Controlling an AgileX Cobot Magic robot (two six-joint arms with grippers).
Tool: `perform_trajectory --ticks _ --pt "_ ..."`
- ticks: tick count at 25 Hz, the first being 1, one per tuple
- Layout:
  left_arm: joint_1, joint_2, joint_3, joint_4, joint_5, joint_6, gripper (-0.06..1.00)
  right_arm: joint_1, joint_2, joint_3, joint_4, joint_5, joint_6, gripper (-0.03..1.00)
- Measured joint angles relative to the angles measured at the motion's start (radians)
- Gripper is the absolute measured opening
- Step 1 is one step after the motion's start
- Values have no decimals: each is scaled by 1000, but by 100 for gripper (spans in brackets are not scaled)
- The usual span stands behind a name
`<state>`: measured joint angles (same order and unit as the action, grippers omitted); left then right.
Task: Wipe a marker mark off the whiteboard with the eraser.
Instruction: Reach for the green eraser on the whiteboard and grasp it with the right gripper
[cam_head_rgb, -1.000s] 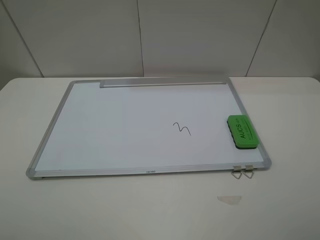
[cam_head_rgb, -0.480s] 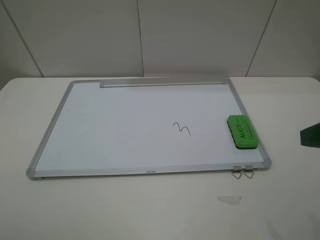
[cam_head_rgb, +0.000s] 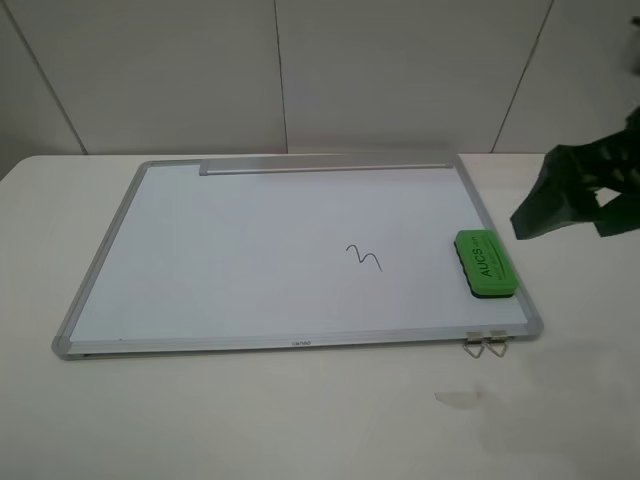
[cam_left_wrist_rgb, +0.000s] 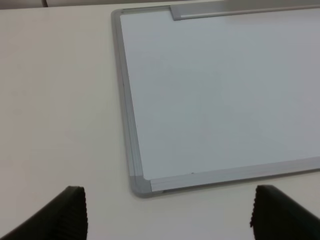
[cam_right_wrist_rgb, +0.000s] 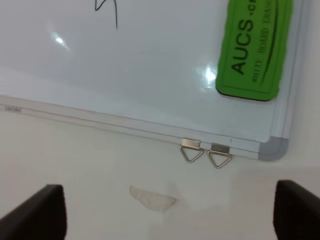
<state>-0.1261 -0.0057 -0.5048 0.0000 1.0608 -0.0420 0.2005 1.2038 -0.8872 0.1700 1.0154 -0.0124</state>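
The whiteboard lies flat on the table, its tray strip along the far edge. A small black squiggle, the marker mark, sits right of the board's middle. The green eraser rests on the board's right edge, lettering up. My right gripper hovers open above the table just right of the eraser, apart from it. Its wrist view shows the eraser, part of the mark and open fingers. My left gripper is open near the board's corner, outside the high view.
Two metal clips stick out from the board's near right edge, also visible as clips in the right wrist view. A pale tape scrap lies on the table in front of them. White wall panels stand behind the table.
My right gripper has come in from the right edge of the high view and now hangs large beside the eraser. Board, mark and eraser have not moved.
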Motion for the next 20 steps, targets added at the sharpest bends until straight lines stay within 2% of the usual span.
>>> perform_trajectory --ticks 4,7,15,20 --pt "0 0 0 0 0 0 69 86 166 -83 -63 -3 34 82" --pt "0 0 0 0 0 0 69 115 287 -149 -93 6 59 82" --pt "0 0 0 0 0 0 69 116 529 -299 -242 40 101 82" --pt "0 0 0 0 0 0 69 107 633 -369 -283 28 110 82"
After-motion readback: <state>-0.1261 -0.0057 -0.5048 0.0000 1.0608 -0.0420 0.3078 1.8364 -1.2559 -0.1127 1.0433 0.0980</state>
